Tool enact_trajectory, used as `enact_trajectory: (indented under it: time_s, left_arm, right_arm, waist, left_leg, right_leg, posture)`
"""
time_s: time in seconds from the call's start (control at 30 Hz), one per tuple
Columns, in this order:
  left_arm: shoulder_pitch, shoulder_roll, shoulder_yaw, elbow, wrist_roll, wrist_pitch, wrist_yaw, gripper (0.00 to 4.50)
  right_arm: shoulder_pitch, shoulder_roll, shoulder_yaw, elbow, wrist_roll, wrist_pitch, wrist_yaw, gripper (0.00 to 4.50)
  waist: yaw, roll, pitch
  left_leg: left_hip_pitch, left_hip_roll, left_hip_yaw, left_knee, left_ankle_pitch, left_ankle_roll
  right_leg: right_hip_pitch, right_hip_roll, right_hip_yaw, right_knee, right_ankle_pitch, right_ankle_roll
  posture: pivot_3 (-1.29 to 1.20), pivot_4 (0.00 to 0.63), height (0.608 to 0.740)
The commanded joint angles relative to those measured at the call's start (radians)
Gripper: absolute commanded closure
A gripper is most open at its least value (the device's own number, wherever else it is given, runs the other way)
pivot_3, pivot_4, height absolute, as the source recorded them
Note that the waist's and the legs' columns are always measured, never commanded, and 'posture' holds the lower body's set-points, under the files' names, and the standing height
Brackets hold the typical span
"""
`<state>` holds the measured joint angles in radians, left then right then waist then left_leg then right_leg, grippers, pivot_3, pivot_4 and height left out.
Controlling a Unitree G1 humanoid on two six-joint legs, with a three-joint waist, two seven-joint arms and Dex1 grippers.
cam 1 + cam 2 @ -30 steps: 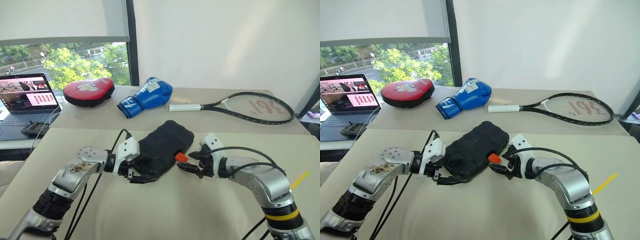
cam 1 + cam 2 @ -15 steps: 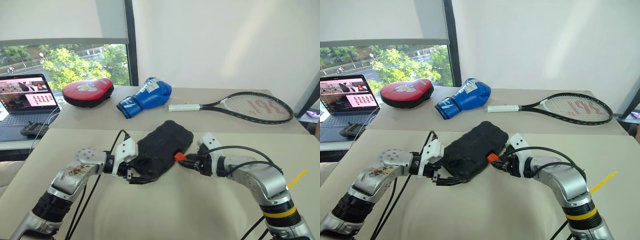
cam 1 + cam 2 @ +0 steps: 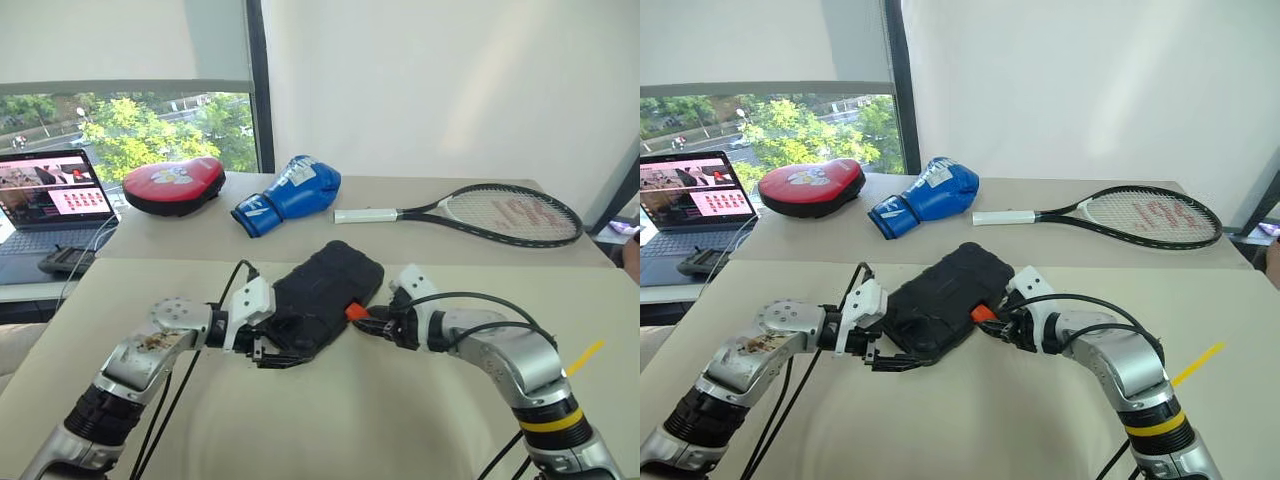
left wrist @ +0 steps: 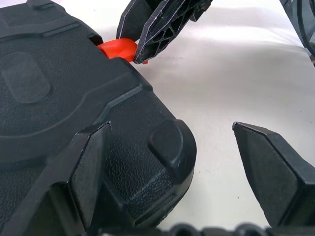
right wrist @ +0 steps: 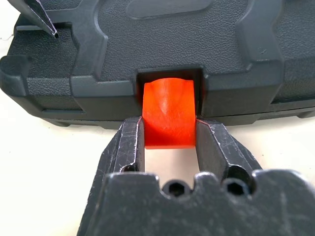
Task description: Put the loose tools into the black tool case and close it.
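text: nothing legible anywhere | blue boxing glove (image 3: pixel 291 193): white markings on the cuff, too small to read | racket (image 3: pixel 505 214): red mark on the strings, shape only (could be a logo) | laptop (image 3: pixel 48 205): screen shows blurred pictures, no words readable

One tool case (image 3: pixel 328 295), one boxing glove (image 3: pixel 290 193), one racket (image 3: pixel 490 213), one laptop (image 3: pixel 48 205), one red pad (image 3: pixel 173 184).

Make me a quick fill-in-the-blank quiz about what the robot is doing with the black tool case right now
1. The right gripper is shut on the case's orange ____.
2. The black tool case has its lid ____.
3. The left gripper, by the case's corner, has its fingers ____.
4. Beside the red oval pad lies a blue boxing ____.

Missing words: latch; closed; open; glove
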<state>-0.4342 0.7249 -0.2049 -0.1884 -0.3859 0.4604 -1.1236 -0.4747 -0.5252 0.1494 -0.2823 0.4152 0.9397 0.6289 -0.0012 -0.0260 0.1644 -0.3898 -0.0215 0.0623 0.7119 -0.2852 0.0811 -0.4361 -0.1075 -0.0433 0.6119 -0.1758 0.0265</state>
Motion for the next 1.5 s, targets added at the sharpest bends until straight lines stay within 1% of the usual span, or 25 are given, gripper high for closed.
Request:
enact_trajectory:
  time_s: [0.03,0.2,0.27,0.3,0.33,0.37,0.4,0.53,0.6,0.67,0.77,0.8,0.87,0.9,0.93,1.03,1.13,1.37,1.5]
  left_arm:
    - [0.017,-0.004,-0.02,-0.01,0.014,0.024,0.0,0.25]
    - [0.02,-0.007,-0.021,-0.02,0.015,0.033,0.005,0.25]
    - [0.022,-0.009,-0.02,-0.025,0.015,0.041,0.008,0.25]
    - [0.022,-0.009,-0.019,-0.026,0.015,0.045,0.009,0.25]
    - [0.022,-0.01,-0.018,-0.027,0.015,0.048,0.011,0.25]
    - [0.022,-0.01,-0.017,-0.028,0.015,0.05,0.011,0.25]
    - [0.022,-0.011,-0.016,-0.027,0.016,0.052,0.012,0.25]
    - [0.015,-0.016,-0.013,-0.023,0.018,0.056,0.017,0.25]
    - [0.014,-0.018,-0.014,-0.021,0.02,0.055,0.018,0.25]
    - [0.014,-0.019,-0.015,-0.02,0.022,0.054,0.02,0.25]
    - [0.012,-0.023,-0.017,-0.016,0.024,0.052,0.021,0.25]
    - [0.011,-0.025,-0.018,-0.015,0.026,0.051,0.022,0.25]
    - [0.009,-0.028,-0.02,-0.014,0.027,0.049,0.024,0.25]
    - [0.008,-0.029,-0.021,-0.012,0.029,0.048,0.024,0.25]
    - [0.007,-0.03,-0.022,-0.012,0.03,0.048,0.025,0.25]
    - [0.006,-0.035,-0.023,-0.015,0.032,0.051,0.03,0.25]
    - [0.007,-0.039,-0.022,-0.022,0.035,0.056,0.034,0.25]
    - [0.015,-0.043,-0.018,-0.034,0.036,0.066,0.047,0.25]
    - [0.025,-0.067,0.003,-0.046,0.02,0.055,0.069,0.25]
  right_arm:
    - [-0.01,0.028,0.031,0.039,-0.038,-0.073,-0.005,3.29]
    - [0.012,0.046,0.059,0.099,-0.077,-0.14,0.008,3.29]
    - [0.03,0.05,0.051,0.108,-0.083,-0.178,0.013,2.27]
    - [0.037,0.055,0.04,0.101,-0.089,-0.191,-0.001,2.01]
    - [0.045,0.055,0.03,0.085,-0.087,-0.188,-0.004,1.61]
    - [0.049,0.055,0.025,0.074,-0.088,-0.185,-0.006,1.31]
    - [0.062,0.035,0.016,0.041,-0.073,-0.169,0.013,0.96]
    - [0.098,-0.057,-0.049,-0.094,-0.008,-0.097,0.07,0.96]
    - [0.103,-0.086,-0.081,-0.126,0.038,-0.05,0.088,1.52]
    - [0.1,-0.101,-0.093,-0.141,0.064,-0.026,0.097,1.94]
    - [0.079,-0.099,-0.094,-0.126,0.072,-0.015,0.091,2.96]
    - [0.056,-0.089,-0.077,-0.096,0.058,-0.021,0.087,3.34]
    - [0.013,-0.067,-0.039,-0.037,0.031,-0.037,0.082,3.97]
    - [-0.007,-0.054,-0.02,-0.006,0.016,-0.047,0.08,4.36]
    - [-0.026,-0.04,0.002,0.028,-0.002,-0.06,0.076,4.47]
    - [-0.073,0.004,0.049,0.122,-0.049,-0.105,0.074,4.47]
    - [-0.096,0.03,0.066,0.177,-0.073,-0.136,0.083,4.47]
    - [-0.089,0.068,0.046,0.203,-0.087,-0.19,0.09,4.47]
    - [-0.044,0.06,0.032,0.16,-0.101,-0.223,0.086,4.47]
  waist:
    - [-0.006,0.0,0.0]
    - [-0.016,0.0,0.0]
    - [-0.015,0.0,0.0]
    - [-0.012,0.0,0.0]
    - [-0.012,0.0,0.0]
    - [-0.011,0.0,0.0]
    - [-0.01,0.0,0.0]
    - [-0.004,0.001,0.0]
    - [-0.001,0.001,0.0]
    - [0.001,0.001,0.0]
    - [0.003,0.001,0.0]
    - [0.003,0.001,0.0]
    - [0.002,0.001,0.0]
    - [0.002,0.001,0.0]
    - [0.003,0.001,0.0]
    - [0.003,0.001,0.0]
    - [0.0,0.001,0.0]
    - [-0.009,0.001,0.0]
    - [-0.011,0.001,0.0]
  left_leg:
    - [0.0,0.0,0.0,0.0,0.0,0.0]
    - [0.003,0.003,0.0,0.0,0.001,-0.002]
    - [0.004,0.003,0.0,-0.001,0.001,-0.002]
    - [0.004,0.003,0.0,-0.001,0.001,-0.002]
    - [0.003,0.003,0.0,-0.001,0.001,-0.002]
    - [0.001,0.003,0.0,-0.001,0.001,-0.002]
    - [-0.001,0.002,0.0,-0.001,0.001,-0.002]
    - [-0.002,0.001,0.0,-0.001,0.001,-0.002]
    - [-0.002,0.001,0.0,-0.001,0.001,-0.001]
    - [-0.001,0.001,0.0,-0.001,0.0,0.0]
    - [-0.001,0.002,0.0,-0.001,-0.001,0.001]
    - [-0.001,0.001,0.0,-0.001,-0.001,0.001]
    - [-0.001,0.001,0.0,-0.001,-0.001,0.001]
    - [-0.001,0.001,0.0,-0.001,-0.001,0.001]
    - [-0.001,0.001,0.0,-0.001,-0.001,0.001]
    - [-0.001,0.001,0.0,-0.001,0.0,0.0]
    - [-0.001,0.001,0.0,-0.001,0.0,0.0]
    - [-0.001,0.001,0.001,-0.001,0.0,0.0]
    - [-0.001,0.001,0.001,-0.001,0.0,0.0]
  right_leg:
    - [0.0,0.0,0.0,0.0,0.0,0.0]
    - [0.001,0.003,0.001,0.001,0.001,-0.002]
    - [0.001,0.003,0.001,0.001,0.002,-0.003]
    - [0.002,0.003,0.001,0.001,0.001,-0.003]
    - [0.001,0.003,0.001,0.001,0.001,-0.003]
    - [-0.001,0.003,0.002,0.001,0.001,-0.003]
    - [-0.003,0.002,0.002,0.001,0.001,-0.003]
    - [-0.003,0.0,0.001,0.0,0.001,-0.002]
    - [-0.002,0.0,0.001,-0.001,0.001,-0.001]
    - [-0.002,0.0,0.001,-0.001,0.001,-0.001]
    - [-0.001,0.0,0.001,-0.001,0.001,-0.001]
    - [-0.002,0.0,0.001,-0.001,0.001,-0.001]
    - [-0.002,0.0,0.001,-0.001,0.001,-0.001]
    - [-0.002,0.0,0.001,-0.001,0.001,-0.001]
    - [-0.001,0.0,0.001,-0.001,0.001,-0.001]
    - [-0.002,0.0,0.001,-0.001,0.001,-0.001]
    - [-0.001,0.0,0.001,-0.001,0.001,-0.001]
    - [-0.002,0.0,0.001,0.0,0.001,-0.001]
    - [-0.002,0.0,0.001,0.0,0.001,-0.001]
  posture:
    - [0.0,0.15,0.74]
    - [0.0,0.15,0.74]
    - [0.0,0.15,0.74]
    - [0.0,0.15,0.74]
    - [0.0,0.15,0.74]
    - [0.0,0.15,0.74]
    - [0.0,0.15,0.74]
    - [0.0,0.15,0.74]
    - [0.0,0.15,0.74]
    - [0.0,0.15,0.74]
    - [0.0,0.15,0.74]
    - [0.0,0.15,0.74]
    - [0.0,0.15,0.74]
    - [0.0,0.15,0.74]
    - [0.0,0.15,0.74]
    - [0.0,0.15,0.74]
    - [0.0,0.15,0.74]
    - [0.0,0.15,0.74]
    - [0.0,0.15,0.74]
